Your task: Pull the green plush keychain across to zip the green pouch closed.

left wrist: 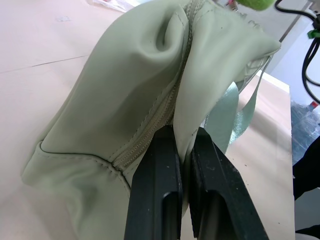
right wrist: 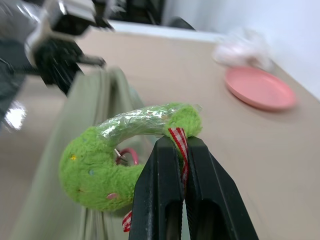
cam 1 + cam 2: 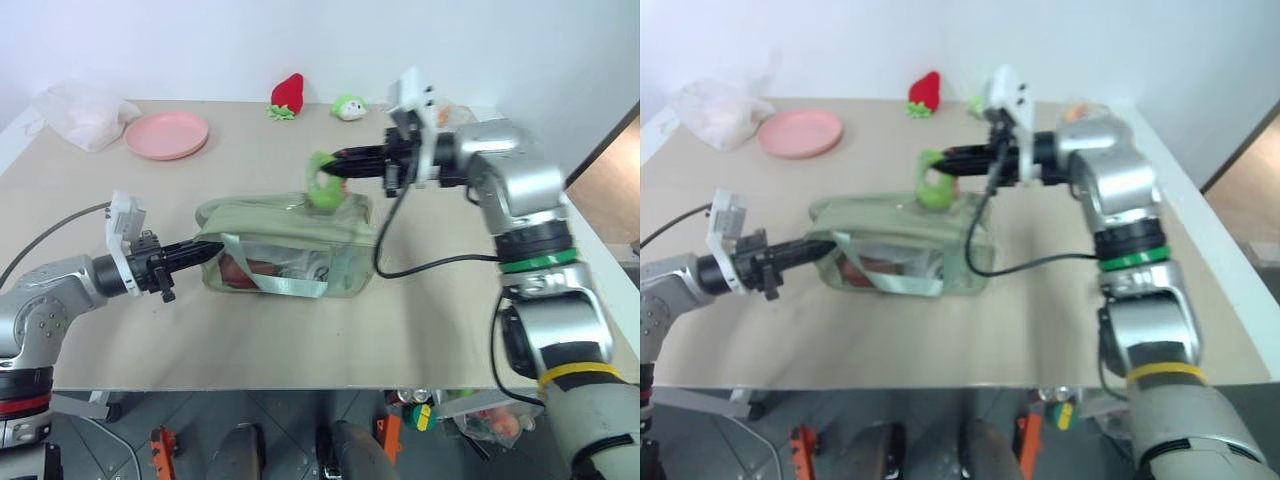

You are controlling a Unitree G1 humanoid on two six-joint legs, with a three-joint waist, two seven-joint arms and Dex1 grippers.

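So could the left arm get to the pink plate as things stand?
Probably not yet: the left end effector is shut on the green pouch, and the pink plate lies apart near the table's far edge.

A bare test room: beige table (image 3: pixel 420 330) against a plain white wall (image 3: pixel 200 40).

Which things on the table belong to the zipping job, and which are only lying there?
Belong to the job:
green pouch, its end pinched by the left gripper
green plush keychain, pinched by the right gripper

Only lying there:
pink plate
red strawberry plush
green-and-white plush
clear plastic bag
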